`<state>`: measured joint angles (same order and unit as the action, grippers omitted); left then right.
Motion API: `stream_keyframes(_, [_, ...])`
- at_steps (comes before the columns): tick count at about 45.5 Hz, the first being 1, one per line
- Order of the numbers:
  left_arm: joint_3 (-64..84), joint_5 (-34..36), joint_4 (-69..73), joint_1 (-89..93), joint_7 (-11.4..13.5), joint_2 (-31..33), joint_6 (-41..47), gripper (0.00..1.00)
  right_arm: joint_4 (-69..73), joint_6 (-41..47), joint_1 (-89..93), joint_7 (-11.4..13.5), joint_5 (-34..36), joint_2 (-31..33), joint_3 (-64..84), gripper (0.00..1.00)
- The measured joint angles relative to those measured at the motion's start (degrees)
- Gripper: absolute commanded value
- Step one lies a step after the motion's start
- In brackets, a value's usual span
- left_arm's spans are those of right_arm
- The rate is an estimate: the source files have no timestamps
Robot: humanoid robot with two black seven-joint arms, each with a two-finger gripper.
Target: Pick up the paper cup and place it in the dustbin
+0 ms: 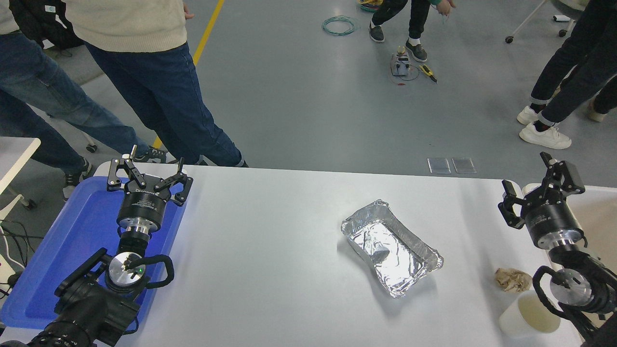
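Nearest, at the lower right of the white bench [270, 250], the small white tapered paper cup [528, 315] stands upright, cream inside showing, just beside the right arm. A crumpled brown paper wad [512, 279] lies just behind it. A silver foil tray [391, 246] sits mid-bench. At the left, the left gripper [147, 176] hangs over a flat blue plastic tray [77, 236], fingers spread. The right gripper [540, 190], also spread and empty, is over the cream rim of the large rectangular dustbin [597, 217] at the right edge. People stand beyond.
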<state>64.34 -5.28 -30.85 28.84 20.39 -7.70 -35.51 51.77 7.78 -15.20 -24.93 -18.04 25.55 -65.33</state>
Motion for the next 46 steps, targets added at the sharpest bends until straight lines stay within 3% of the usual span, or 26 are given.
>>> stream_keyframes(46, [0.0,0.0,0.0,0.1,0.0,0.0,0.0,1.0,-0.4,-0.2,-0.1,0.0,0.0,0.0,-0.1,1.0])
